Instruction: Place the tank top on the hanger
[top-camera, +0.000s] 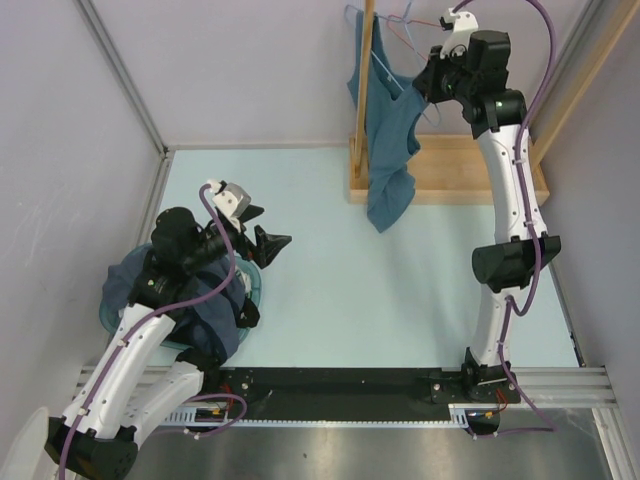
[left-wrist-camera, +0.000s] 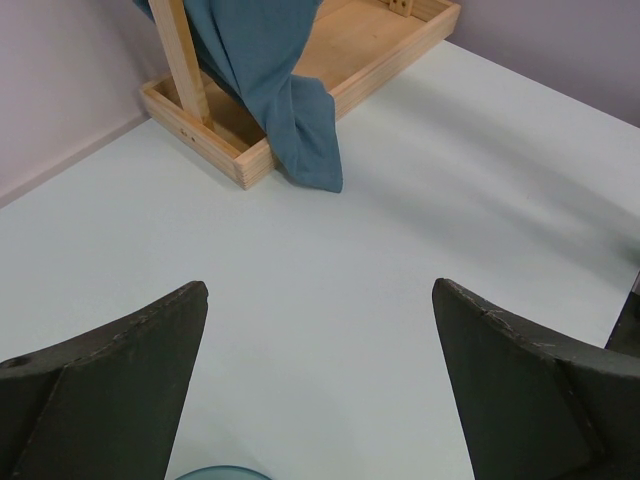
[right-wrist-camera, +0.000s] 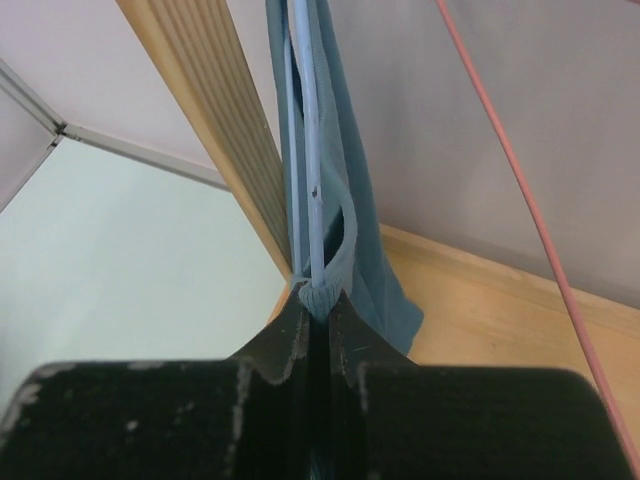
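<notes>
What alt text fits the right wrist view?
The right gripper, jaws shut, pinches the ribbed edge of the tank top against the light-blue hanger. A wooden post rises at left; a pink wire runs down the right.

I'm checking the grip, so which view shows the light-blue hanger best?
Right wrist: the hanger wire runs straight into the shut right end effector, tank top fabric bunched at its tips. Top external shows it only as thin wire beside the post. Left wrist shows only tank top hem, no hanger.
</notes>
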